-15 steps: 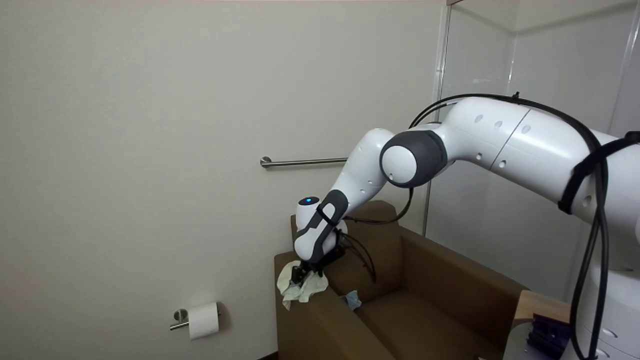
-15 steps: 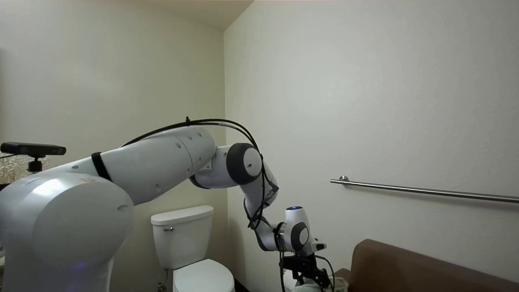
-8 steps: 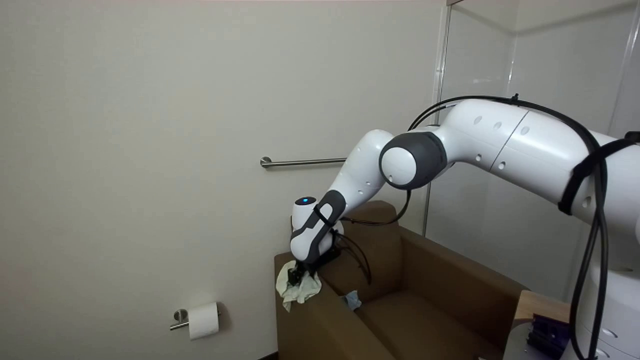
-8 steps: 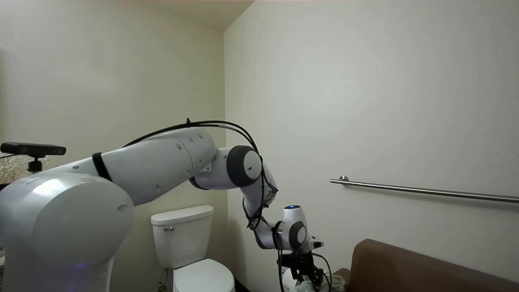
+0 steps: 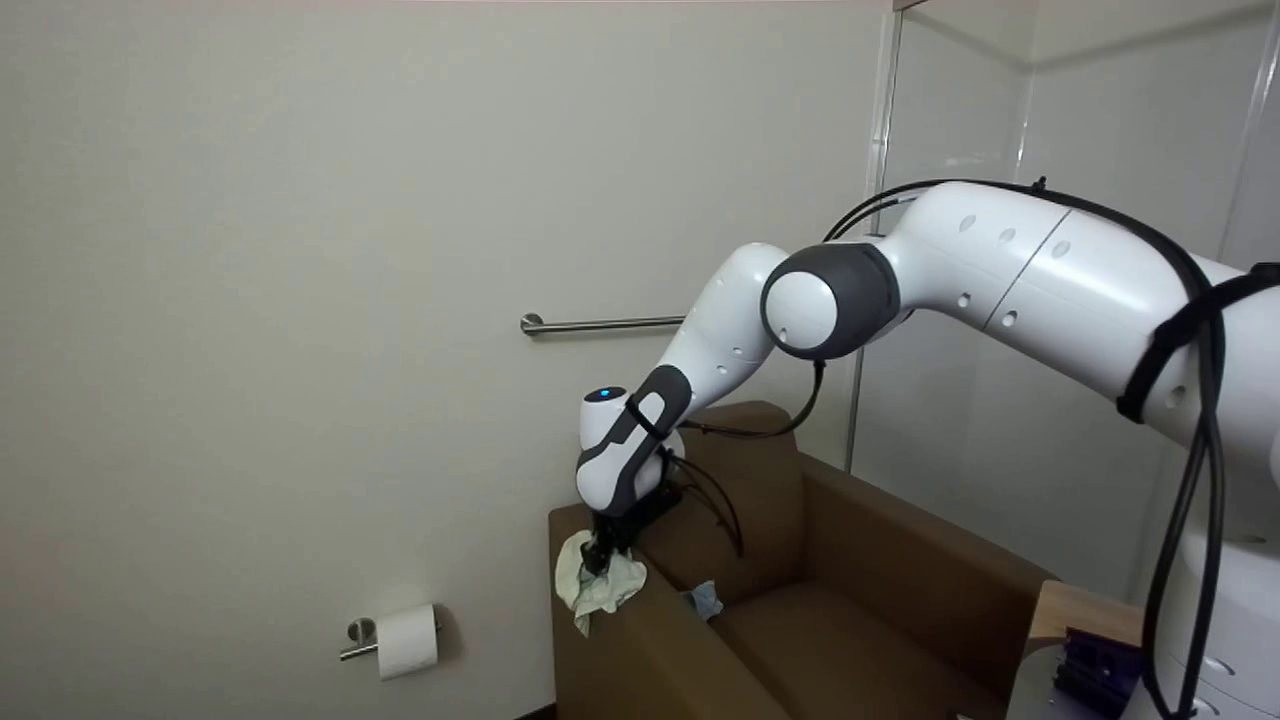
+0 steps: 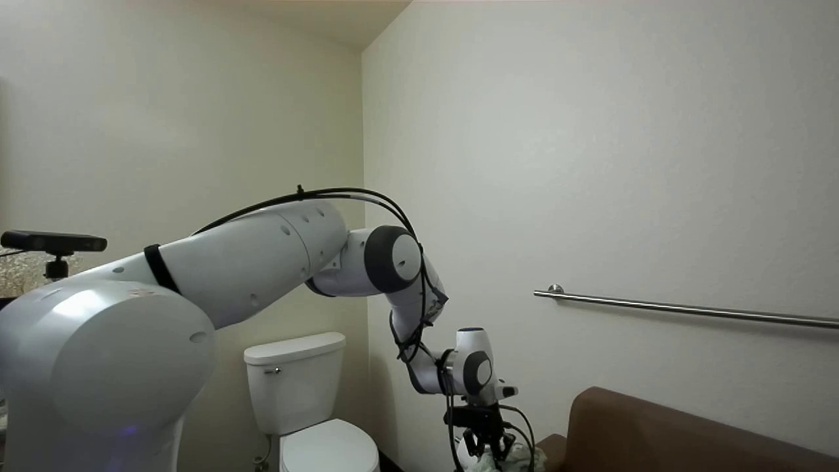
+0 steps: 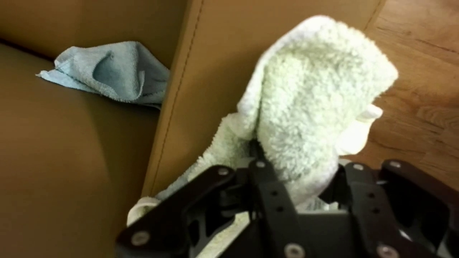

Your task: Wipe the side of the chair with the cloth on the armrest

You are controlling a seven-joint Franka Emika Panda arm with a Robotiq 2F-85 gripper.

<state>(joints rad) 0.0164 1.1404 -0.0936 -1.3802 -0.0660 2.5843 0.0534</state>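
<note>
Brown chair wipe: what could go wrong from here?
The fuzzy pale-green cloth is bunched at the black gripper, folds hanging loose; it may slip or wipe unevenly. The crumpled blue-grey cloth lies beside the inner side of the brown armrest; wiping there might drag it. A slack black cable hangs below the white arm and could snag as the arm moves.

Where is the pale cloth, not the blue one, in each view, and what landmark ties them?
In an exterior view: pale cloth low, just left of centre, on the armrest.
In an exterior view: pale cloth at the bottom edge, right of centre, cut off.
In the wrist view: pale cloth large, mostly right of centre.
Shared landmark: the brown chair, in all three.
</note>
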